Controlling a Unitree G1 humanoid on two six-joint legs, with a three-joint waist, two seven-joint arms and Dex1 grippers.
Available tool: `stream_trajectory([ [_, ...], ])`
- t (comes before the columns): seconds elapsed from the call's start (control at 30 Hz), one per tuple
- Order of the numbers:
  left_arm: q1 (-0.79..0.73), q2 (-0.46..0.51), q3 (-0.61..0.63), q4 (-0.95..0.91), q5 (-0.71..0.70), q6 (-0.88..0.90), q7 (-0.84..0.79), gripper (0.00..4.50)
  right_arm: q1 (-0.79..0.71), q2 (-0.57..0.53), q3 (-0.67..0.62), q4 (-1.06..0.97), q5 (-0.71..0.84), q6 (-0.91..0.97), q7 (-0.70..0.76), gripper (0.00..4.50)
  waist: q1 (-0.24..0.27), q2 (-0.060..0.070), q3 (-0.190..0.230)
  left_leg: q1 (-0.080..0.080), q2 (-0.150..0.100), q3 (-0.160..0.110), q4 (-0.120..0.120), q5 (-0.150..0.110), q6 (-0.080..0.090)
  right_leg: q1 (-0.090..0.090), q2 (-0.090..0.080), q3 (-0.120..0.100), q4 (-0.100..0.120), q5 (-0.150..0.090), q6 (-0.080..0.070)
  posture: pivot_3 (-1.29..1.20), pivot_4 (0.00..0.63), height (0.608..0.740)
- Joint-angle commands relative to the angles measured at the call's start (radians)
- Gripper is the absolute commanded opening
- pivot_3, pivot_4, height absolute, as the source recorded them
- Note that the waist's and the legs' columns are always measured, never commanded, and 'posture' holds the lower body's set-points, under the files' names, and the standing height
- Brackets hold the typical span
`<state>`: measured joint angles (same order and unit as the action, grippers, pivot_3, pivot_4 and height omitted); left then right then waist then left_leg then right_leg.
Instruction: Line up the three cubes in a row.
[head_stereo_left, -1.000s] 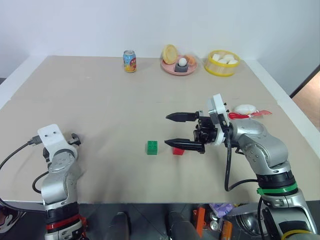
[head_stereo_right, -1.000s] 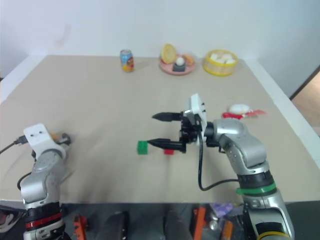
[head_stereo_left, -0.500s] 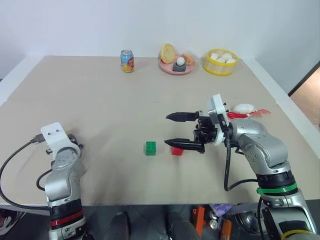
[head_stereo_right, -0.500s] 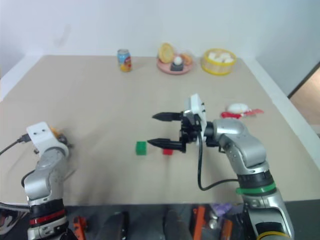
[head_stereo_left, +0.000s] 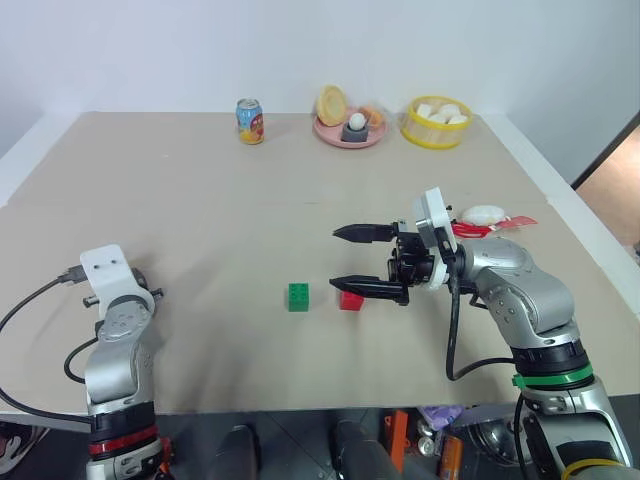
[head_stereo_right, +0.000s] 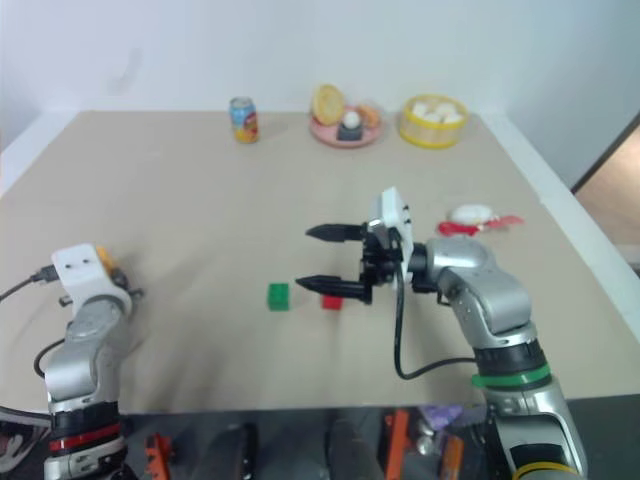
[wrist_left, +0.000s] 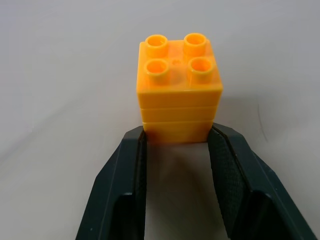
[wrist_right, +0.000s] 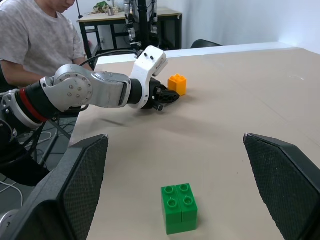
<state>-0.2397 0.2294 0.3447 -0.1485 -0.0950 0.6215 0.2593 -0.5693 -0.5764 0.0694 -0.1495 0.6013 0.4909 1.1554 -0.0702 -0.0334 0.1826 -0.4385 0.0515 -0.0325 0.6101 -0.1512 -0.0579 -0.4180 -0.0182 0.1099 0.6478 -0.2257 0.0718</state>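
Observation:
The orange-yellow cube sits on the table at the far left, and my left gripper is shut on its lower sides. The right wrist view shows that same hold, with the left gripper on the orange-yellow cube. The green cube and the red cube lie side by side, a small gap apart, near the table's middle. My right gripper hovers open, pointing left. Its lower finger passes just over the red cube. Nothing is between its fingers.
A soda can, a pink plate of food and a yellow bowl stand along the far edge. A white-and-red rope toy lies at the right. A person sits beyond the table's left side.
My left gripper has closed on the orange-yellow cube. The right arm has stayed where it was, and the green and red cubes have not moved.

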Motion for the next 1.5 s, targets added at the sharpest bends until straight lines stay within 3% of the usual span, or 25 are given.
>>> stream_trajectory([
  [0.03,-0.031,0.091,-0.016,0.016,0.015,-0.173,-0.122,1.23,-0.026,-0.002,-0.012,-0.009,-0.001,-0.015,0.011,4.50,0.000,0.000,0.000,-0.001,0.000,0.000,0.000,0.000,0.000,0.000,0.000,0.000,0.000,0.000,0.000,0.00,0.150,0.740],
  [0.23,-0.103,0.208,-0.011,0.069,-0.151,-0.356,-0.476,1.23,-0.027,-0.024,-0.024,-0.010,0.005,-0.002,0.030,4.50,0.008,-0.001,0.000,-0.003,-0.001,0.001,-0.003,0.000,-0.001,-0.001,-0.001,0.000,-0.001,-0.004,0.000,0.00,0.150,0.740],
  [0.47,-0.048,0.342,-0.054,0.067,-0.359,-0.415,-0.976,1.23,0.017,-0.103,-0.060,-0.046,0.042,0.018,0.084,4.50,0.011,-0.001,0.001,-0.003,0.000,0.002,-0.011,-0.001,-0.001,-0.005,-0.001,0.000,0.000,-0.007,-0.001,0.00,0.150,0.740],
  [0.83,-0.030,0.488,-0.261,0.286,-0.335,-0.611,-1.598,1.23,0.148,-0.195,-0.185,-0.238,0.159,0.106,0.029,4.50,0.022,0.000,0.001,-0.003,0.000,0.002,-0.009,-0.001,-0.001,-0.004,-0.002,0.000,0.001,-0.011,-0.003,0.00,0.150,0.740],
  [1.03,-0.071,0.478,-0.329,0.412,-0.262,-0.755,-1.693,1.23,0.179,-0.205,-0.204,-0.284,0.178,0.130,-0.021,4.50,0.022,0.000,0.001,-0.002,0.001,0.003,-0.009,-0.001,0.000,-0.004,-0.002,0.000,0.001,-0.010,-0.004,0.00,0.150,0.740],
  [1.5,-0.344,0.428,-0.429,0.795,-0.195,-0.921,-1.873,1.23,0.219,-0.239,-0.236,-0.330,0.221,0.158,-0.075,4.50,0.023,0.000,0.001,-0.003,0.001,0.002,-0.008,-0.001,0.000,-0.004,-0.001,0.000,0.002,-0.010,-0.003,0.00,0.150,0.740],
])
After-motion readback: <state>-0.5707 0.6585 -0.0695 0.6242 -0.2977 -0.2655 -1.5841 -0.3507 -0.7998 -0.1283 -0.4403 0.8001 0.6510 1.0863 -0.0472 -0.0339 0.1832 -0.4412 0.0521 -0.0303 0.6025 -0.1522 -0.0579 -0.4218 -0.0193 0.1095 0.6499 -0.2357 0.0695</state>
